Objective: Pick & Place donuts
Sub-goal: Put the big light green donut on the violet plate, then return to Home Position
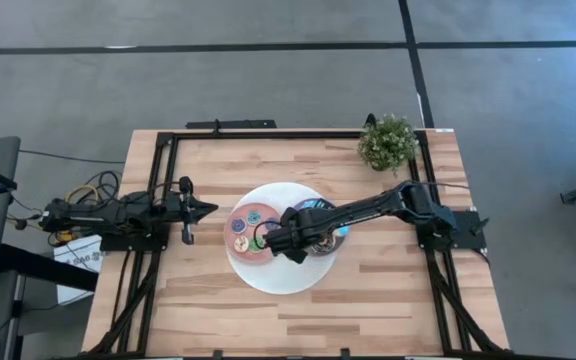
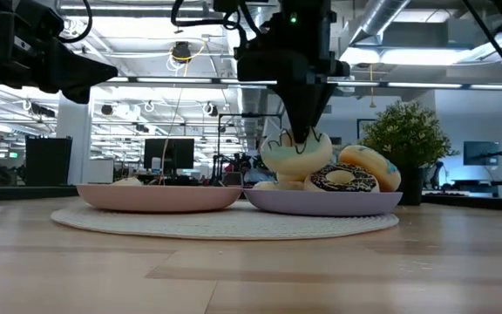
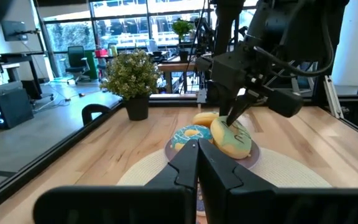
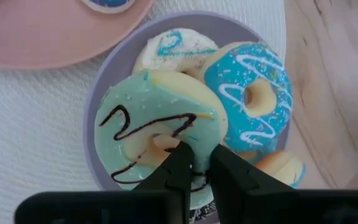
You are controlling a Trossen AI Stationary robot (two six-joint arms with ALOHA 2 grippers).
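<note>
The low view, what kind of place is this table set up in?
Probably an open-plan office or robotics lab: exposed ceiling ducts, desks with monitors behind, and the right gripper shut on a green-iced donut over the purple plate.

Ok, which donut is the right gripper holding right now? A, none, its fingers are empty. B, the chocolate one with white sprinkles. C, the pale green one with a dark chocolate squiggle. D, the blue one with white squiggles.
C: in the right wrist view the right gripper is shut on the pale green donut at its hole, tilted above the purple plate; the blue donut lies beside it.
</note>
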